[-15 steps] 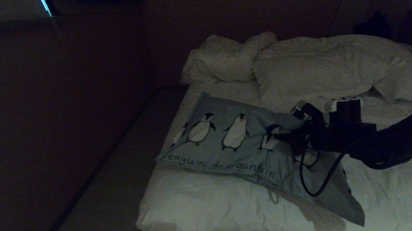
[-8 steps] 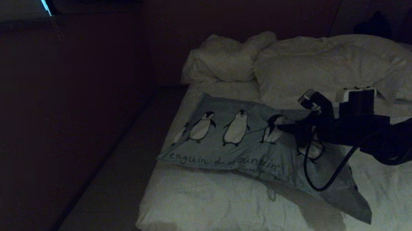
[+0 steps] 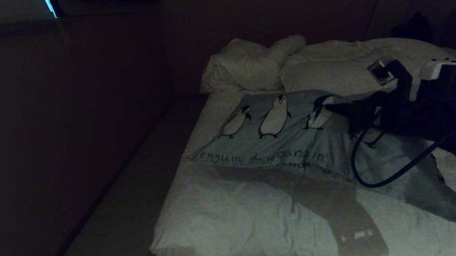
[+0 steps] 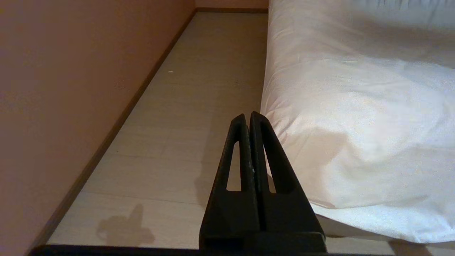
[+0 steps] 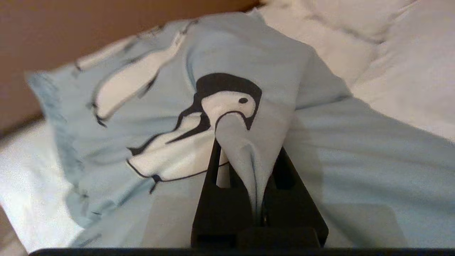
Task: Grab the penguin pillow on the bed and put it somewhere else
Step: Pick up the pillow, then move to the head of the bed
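1. Head view is showing me a dim room: the bed (image 3: 258, 218) with its rumpled white duvet (image 3: 234, 224) is sitting beside a strip of pale floor (image 3: 129, 215) and a dark wall (image 3: 50, 116).
2. White pillows (image 3: 328, 72) are lying at the far end.
3. I am seeing the penguin pillow (image 3: 285, 140) hanging partly raised over the duvet.
4. My right gripper (image 5: 257, 170) is pinching a fold of it.
5. My left gripper (image 4: 249, 119) is resting clenched and empty above the floor.

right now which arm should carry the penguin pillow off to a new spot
Right. The right gripper is shut on a pinch of the penguin pillow; the left gripper hangs shut beside the bed, over the floor.
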### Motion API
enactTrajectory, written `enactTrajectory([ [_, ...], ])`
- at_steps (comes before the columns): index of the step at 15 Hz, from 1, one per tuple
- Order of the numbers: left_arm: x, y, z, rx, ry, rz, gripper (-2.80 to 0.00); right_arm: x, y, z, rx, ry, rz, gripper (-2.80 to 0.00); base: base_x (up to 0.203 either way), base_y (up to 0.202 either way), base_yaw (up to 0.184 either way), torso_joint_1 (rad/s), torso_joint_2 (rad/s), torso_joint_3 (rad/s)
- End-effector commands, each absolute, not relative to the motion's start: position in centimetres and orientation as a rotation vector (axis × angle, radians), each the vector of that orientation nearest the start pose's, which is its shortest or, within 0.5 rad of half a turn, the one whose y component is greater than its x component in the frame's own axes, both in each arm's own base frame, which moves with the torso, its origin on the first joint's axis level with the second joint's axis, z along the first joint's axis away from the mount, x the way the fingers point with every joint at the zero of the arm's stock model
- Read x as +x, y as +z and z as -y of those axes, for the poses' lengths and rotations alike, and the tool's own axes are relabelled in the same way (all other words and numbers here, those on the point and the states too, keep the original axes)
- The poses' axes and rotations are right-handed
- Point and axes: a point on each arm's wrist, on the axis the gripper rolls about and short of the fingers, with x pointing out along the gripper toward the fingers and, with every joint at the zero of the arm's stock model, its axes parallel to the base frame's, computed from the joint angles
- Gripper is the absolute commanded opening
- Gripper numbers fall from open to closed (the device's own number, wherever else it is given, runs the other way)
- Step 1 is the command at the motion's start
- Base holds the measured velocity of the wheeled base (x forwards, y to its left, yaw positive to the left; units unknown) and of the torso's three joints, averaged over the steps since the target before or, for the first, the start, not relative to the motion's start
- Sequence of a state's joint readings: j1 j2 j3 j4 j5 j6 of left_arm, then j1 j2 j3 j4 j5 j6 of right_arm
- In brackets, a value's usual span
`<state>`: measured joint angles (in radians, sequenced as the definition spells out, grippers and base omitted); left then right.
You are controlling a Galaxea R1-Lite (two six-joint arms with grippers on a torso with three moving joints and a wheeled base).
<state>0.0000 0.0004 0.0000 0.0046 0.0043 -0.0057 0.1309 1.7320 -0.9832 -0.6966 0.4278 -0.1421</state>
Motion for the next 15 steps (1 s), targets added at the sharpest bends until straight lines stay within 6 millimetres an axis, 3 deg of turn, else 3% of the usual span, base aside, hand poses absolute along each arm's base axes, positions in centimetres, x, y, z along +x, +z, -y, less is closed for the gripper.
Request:
enactTrajectory([
  [1, -2.3, 7.5, 0.0, -0.006, 0.005, -0.006, -2.80, 31.2, 24.7, -4.8, -0.119, 0.498, 0.045, -2.80, 0.000, 0.000, 0.000, 0.000, 0.00, 0.000],
  [7, -2.3, 7.5, 0.0, -0.006, 0.005, -0.006, -2.80, 30.7, 28.3, -3.7, -0.116, 0.189, 0.237, -2.80, 0.000, 0.000, 0.000, 0.000, 0.00, 0.000],
  [15, -2.3, 7.5, 0.0, -0.006, 0.004, -0.006, -2.80, 31.3, 31.9, -2.5, -0.058, -0.191, 0.340, -2.80, 0.000, 0.000, 0.000, 0.000, 0.00, 0.000],
])
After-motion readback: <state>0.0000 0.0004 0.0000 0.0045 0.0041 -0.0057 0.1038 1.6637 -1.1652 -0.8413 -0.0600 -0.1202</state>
